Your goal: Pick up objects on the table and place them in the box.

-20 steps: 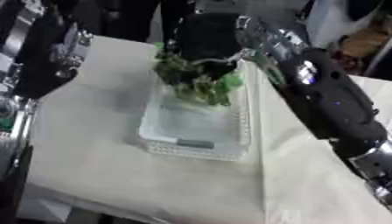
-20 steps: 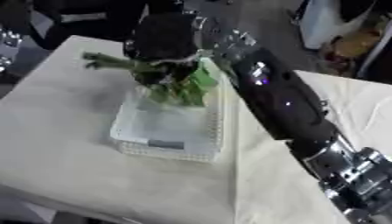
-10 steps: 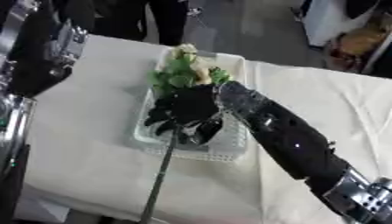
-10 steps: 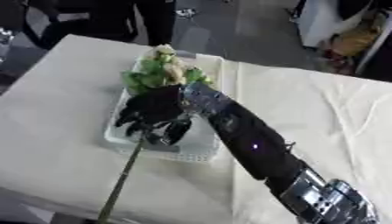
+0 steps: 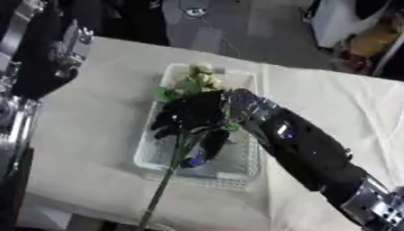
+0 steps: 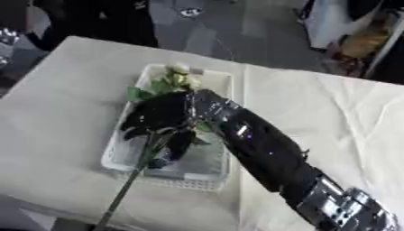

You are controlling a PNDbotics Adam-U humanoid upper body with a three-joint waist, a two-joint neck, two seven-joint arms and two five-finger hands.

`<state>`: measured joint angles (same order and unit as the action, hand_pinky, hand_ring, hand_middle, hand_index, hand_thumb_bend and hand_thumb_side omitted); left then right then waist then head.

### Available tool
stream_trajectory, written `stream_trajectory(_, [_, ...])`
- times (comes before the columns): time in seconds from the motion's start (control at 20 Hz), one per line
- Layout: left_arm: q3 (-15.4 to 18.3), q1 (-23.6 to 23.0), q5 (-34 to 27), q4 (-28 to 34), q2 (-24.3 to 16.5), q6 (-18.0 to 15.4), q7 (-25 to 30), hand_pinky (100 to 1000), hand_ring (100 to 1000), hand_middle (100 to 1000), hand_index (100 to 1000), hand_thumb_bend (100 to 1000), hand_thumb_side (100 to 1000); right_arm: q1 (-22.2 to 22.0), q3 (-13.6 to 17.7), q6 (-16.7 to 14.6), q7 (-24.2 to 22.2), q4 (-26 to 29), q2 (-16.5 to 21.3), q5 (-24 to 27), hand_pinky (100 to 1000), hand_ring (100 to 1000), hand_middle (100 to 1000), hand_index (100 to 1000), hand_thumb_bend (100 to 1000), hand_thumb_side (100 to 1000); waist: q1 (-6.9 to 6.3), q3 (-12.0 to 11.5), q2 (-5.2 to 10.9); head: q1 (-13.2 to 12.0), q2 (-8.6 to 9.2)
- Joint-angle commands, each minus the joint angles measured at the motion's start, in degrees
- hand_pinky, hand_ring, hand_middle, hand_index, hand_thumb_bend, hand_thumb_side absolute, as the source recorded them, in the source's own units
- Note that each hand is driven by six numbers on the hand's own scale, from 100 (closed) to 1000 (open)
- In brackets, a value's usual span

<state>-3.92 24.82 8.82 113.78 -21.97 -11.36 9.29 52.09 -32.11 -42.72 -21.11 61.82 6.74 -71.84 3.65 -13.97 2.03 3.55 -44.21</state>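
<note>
My right hand (image 5: pixel 195 118), black, comes in on its black and silver arm (image 5: pixel 304 149) from the lower right and sits over the white perforated plastic box (image 5: pixel 234 168), palm down, above the middle of the box. My fingers (image 6: pixel 178 145) hang down, opening round the long green stem of the artificial flower (image 5: pixel 192 85); the stem passes under the palm and between the fingers, and I read this as releasing the flower, though the contact itself is blurred. The flower's pale cream bloom and green leaves lie inside the box at its far end, just beyond my knuckles. Its stem (image 5: pixel 162 189) runs toward me, slants over the near rim of the box and sticks out past it across the cream tablecloth on the table (image 5: pixel 87 135), reaching close to the near table edge. So the flower is partly in the box: head in, stem tail out. The box stands askew near the middle of the table, long side running away from me. A bluish sheen shows on the tip of my right thumb. My left arm (image 5: pixel 39 58) shows as black and silver parts along the left edge of the left eye view, raised off the table; cannot tell how its fingers stand.
</note>
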Motion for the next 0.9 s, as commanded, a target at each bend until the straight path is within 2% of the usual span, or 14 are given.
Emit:
stream_trajectory(0.05, [0.19,0.67,-0.01,0.81,-0.48,0.15,-0.21,587,692,582,822,100,717,1.34,0.47,-9.25,-11.07,1.95,1.53,2.43,1000,1000,1000,1000,516,923,-0.38,0.07,0.50,-0.28,0.09])
stream_trajectory(0.1, [0.19,0.65,0.00,0.81,-0.49,0.16,-0.22,586,692,582,822,100,717,1.52,0.59,-9.25,-11.44,2.20,1.90,3.30,1000,1000,1000,1000,481,904,-0.37,0.10,0.53,-0.36,0.09])
stream_trajectory(0.15, [0.21,0.60,0.03,0.81,-0.51,0.17,-0.23,586,692,582,822,100,717,1.89,0.85,-9.25,-11.51,2.40,2.66,4.92,1000,1000,1000,1000,511,895,-0.35,0.16,0.58,-0.52,0.09])
stream_trajectory(0.2, [0.24,0.53,0.04,0.81,-0.54,0.17,-0.26,586,692,583,822,100,717,2.35,1.17,-9.25,-11.57,2.56,3.65,7.20,1000,1000,1000,1000,500,795,-0.32,0.24,0.65,-0.74,0.09])
stream_trajectory(0.35, [0.35,0.19,0.12,0.81,-0.73,0.24,-0.39,586,692,584,822,100,718,4.88,2.64,-9.21,-13.16,4.17,8.74,17.38,1000,1000,1000,1000,436,713,-0.18,0.69,0.91,-1.80,0.09])
stream_trajectory(0.45, [0.50,-0.14,0.25,0.81,-0.97,0.33,-0.55,586,692,585,822,100,718,7.01,3.54,-7.89,-16.66,6.30,13.26,25.11,1000,1000,1000,1000,395,628,-0.03,1.10,1.12,-2.65,0.09])
stream_trajectory(0.6, [0.78,-0.56,0.54,0.81,-1.34,0.42,-0.88,586,691,585,822,100,719,9.62,4.42,-2.56,-24.55,11.52,19.46,35.96,1000,1000,984,978,348,511,0.18,1.73,1.38,-4.00,0.09])
stream_trajectory(0.7, [0.96,-0.81,0.73,0.81,-1.60,0.45,-1.10,586,691,585,822,100,719,10.75,5.03,2.03,-29.20,14.88,23.26,42.80,1000,1000,971,953,323,471,0.32,2.18,1.54,-4.87,0.09])
stream_trajectory(0.9, [1.33,-1.29,1.16,0.81,-2.07,0.65,-1.53,585,692,586,823,100,719,10.74,4.86,9.88,-30.76,19.81,30.33,50.65,1000,1000,948,939,321,397,0.55,2.88,1.79,-6.27,0.09])
